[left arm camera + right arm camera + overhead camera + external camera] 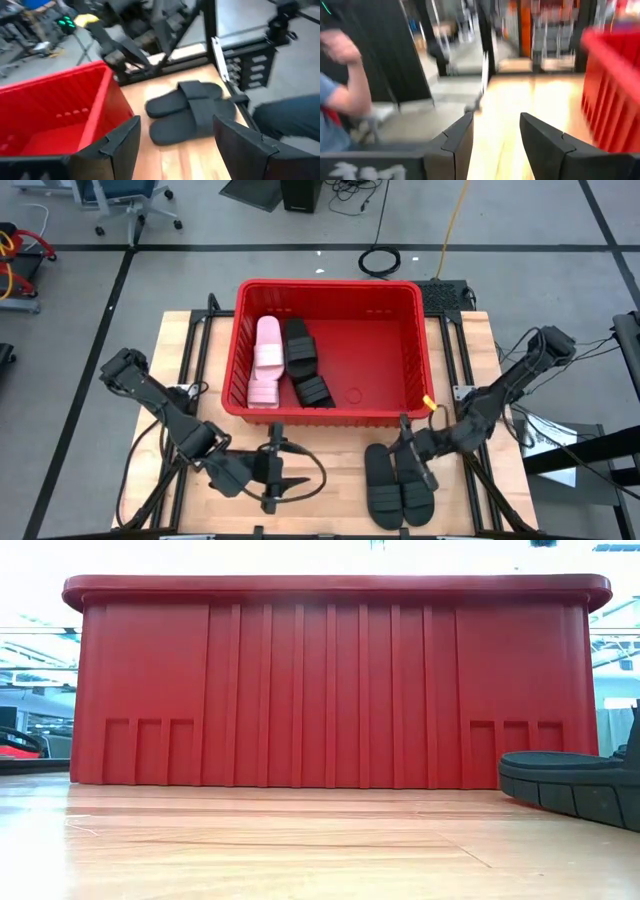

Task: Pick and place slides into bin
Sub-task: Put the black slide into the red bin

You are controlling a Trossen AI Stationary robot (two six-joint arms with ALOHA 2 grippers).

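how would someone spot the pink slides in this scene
Look inside the red bin at the table's far middle. Along its left wall lie the pink slides, end to end. The black slides beside them, and the black pair outside the bin, are dark; only these are pale.

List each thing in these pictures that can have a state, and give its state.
Bin: upright, holding four slides.
Pink slides: in the bin, left side.
Black slides in bin: beside the pink pair.
Black slides on table: outside the bin.
Left gripper: open, empty.
Right gripper: open, empty.
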